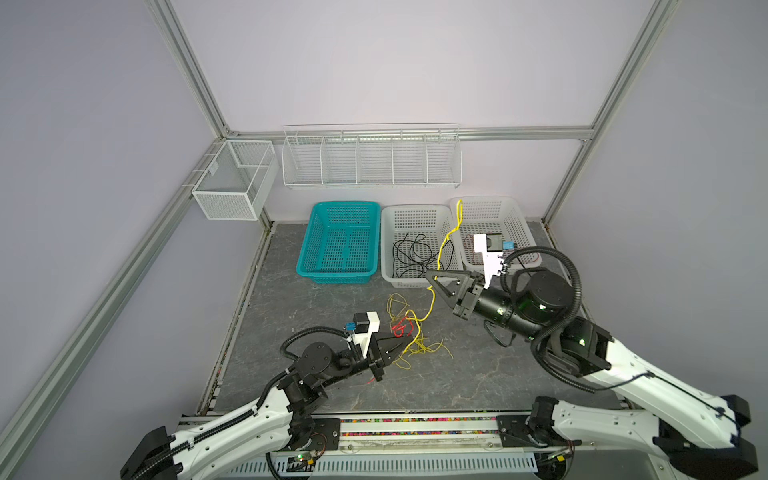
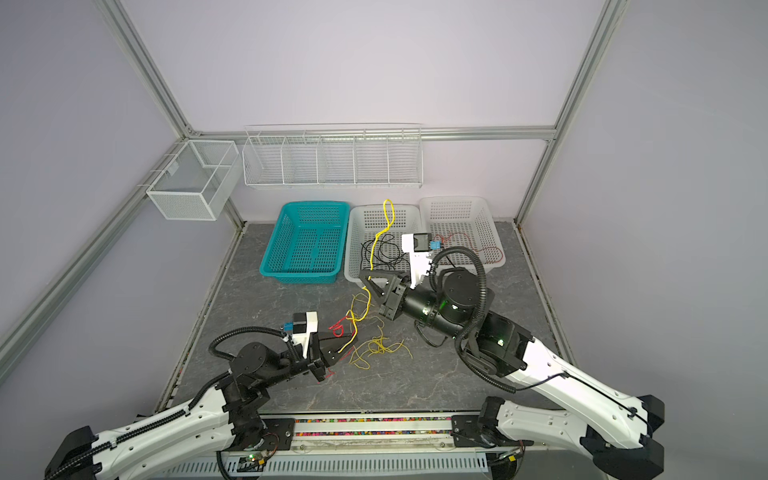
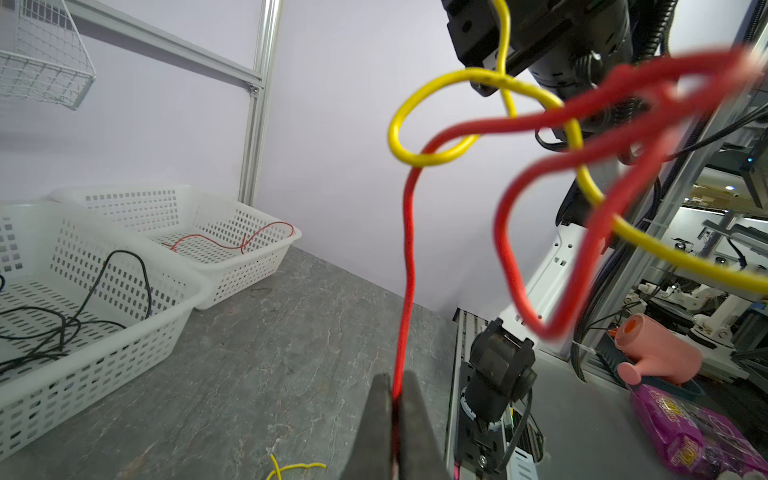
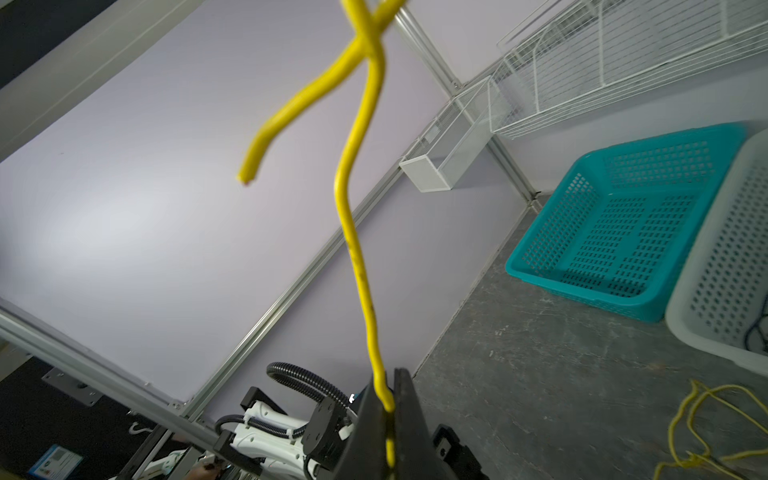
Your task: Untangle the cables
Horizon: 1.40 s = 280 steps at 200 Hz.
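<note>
**Red and yellow drawn two ways**

The yellow cable (image 4: 360,282) and the red cable (image 3: 409,257) hang hooked through each other in front of the middle white basket (image 1: 409,281). More yellow wire is heaped on the table farther out. The right gripper (image 1: 430,275), at that basket's front wall, is clamped on the yellow. The left gripper (image 3: 395,388), well out from the basket, is pinched tight on the red. Held apart like this, I'd guess, the loops can slide free. Inside the basket lie black cables (image 1: 411,253).
</note>
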Motion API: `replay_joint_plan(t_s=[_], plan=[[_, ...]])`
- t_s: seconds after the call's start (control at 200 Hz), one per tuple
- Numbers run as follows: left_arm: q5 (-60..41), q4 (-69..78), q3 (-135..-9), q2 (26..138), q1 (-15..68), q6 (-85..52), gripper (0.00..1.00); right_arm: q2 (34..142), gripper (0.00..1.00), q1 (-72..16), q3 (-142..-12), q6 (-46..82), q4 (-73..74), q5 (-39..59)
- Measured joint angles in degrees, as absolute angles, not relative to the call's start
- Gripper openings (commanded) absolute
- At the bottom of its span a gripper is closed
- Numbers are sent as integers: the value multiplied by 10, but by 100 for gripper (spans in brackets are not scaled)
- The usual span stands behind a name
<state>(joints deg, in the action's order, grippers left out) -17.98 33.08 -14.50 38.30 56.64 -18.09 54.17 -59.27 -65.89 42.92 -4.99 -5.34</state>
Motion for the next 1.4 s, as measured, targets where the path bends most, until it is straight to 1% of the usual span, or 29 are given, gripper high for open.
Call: replay_joint_plan(t_s=[0.125,0.275,0.355,0.445,0.545,0.675,0.82,0.92,1.15,1.4], plan=[[-164,278,-138,326,566,-195,0,503,6,-568,-642,410,-103,-103],[-106,187,-140,251,567,-216,0,457,6,-524,-615,397,-166,-158],[-75,128,-152,245,568,-223,0,431,6,-502,-604,391,-198,-179],[-45,69,-181,262,571,-233,0,407,6,-491,-592,383,-229,-181],[-15,11,-225,304,573,-241,0,395,6,-484,-585,366,-242,-163],[17,-51,-265,362,572,-255,0,402,6,-479,-582,343,-240,-112],[29,-114,-305,432,566,-260,0,446,6,-474,-582,327,-222,-46],[31,-145,-318,473,562,-263,0,484,6,-474,-582,326,-212,-22],[29,-171,-318,469,554,-270,0,505,6,-481,-559,321,-194,-4],[17,-209,-318,465,472,-283,0,525,6,-526,-516,324,-163,11]])
